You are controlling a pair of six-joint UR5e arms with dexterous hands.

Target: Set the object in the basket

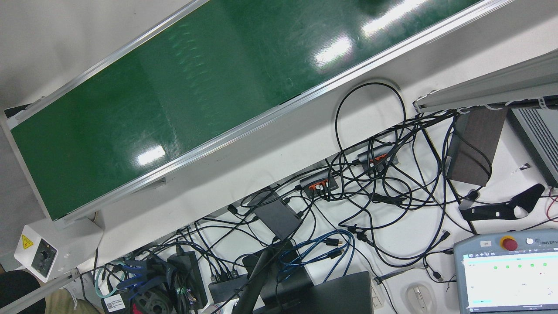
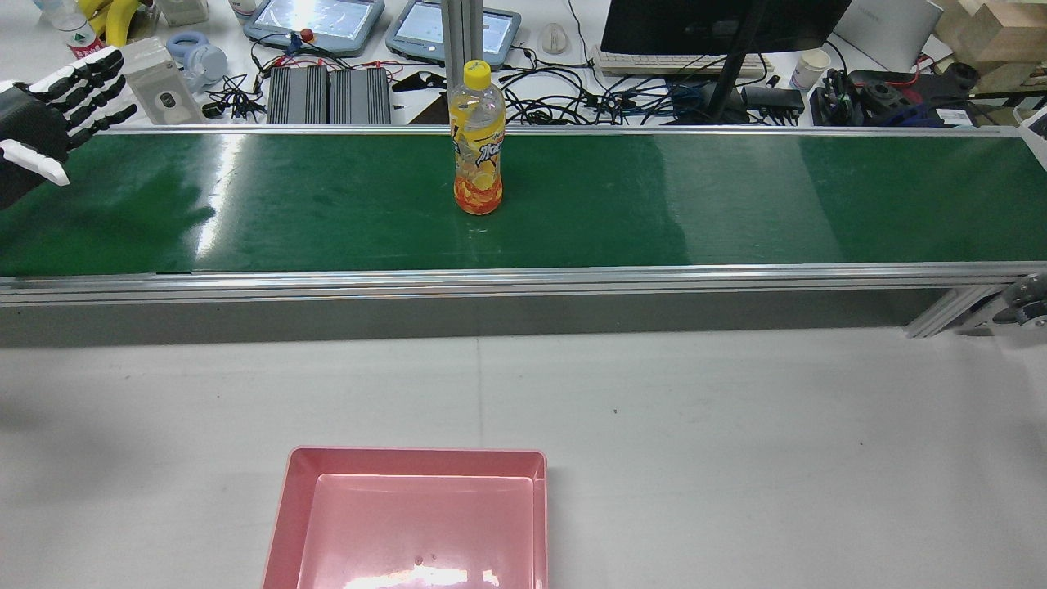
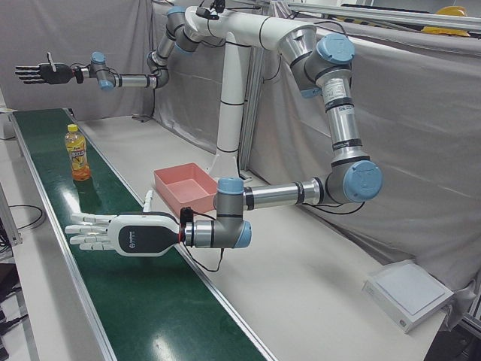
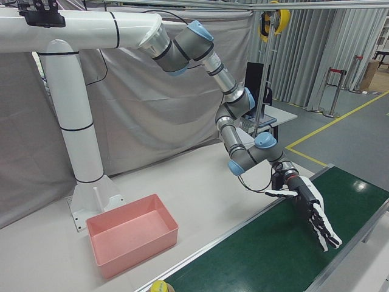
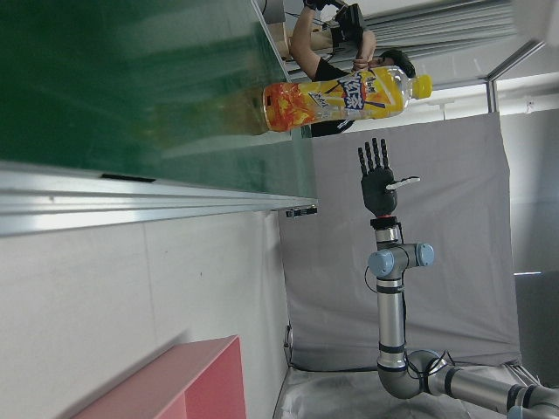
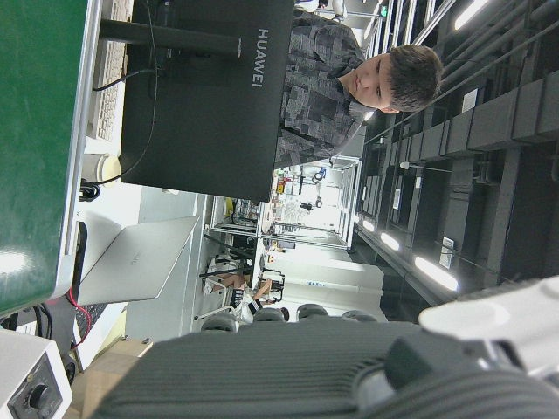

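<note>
Your bottle [image 2: 478, 139] is standing upright on the green belt [image 2: 736, 196], about mid-length in the rear view and roughly midway between the far edge and the near one. Yellow cap on top, orange label, nothing touching it.

Your left hand [image 2: 45, 114] is way out at the left end of the belt, hanging above its far edge. The fingers are straight and spread, and it's got nothing in it. The corner views show the same thing: a flat palm held over the belt, well apart from the bottle.

Your right hand [image 3: 39, 73] doesn't show in the rear view at all. The left-front view catches it up in the air beyond the bottle, arm stretched out level. Its fingers are fanned out too and it's holding nothing. The left hand view lines it up behind the bottle, fingers apart against the grey curtain.

The pink basket [image 2: 282, 523] sits on the white table [image 2: 736, 450] on the near side of the belt, a bit left of the bottle and well apart from it.

Across the belt on the far desk you've got a monitor [image 2: 720, 24], a pile of cables and two pendants [image 2: 315, 20].
</note>
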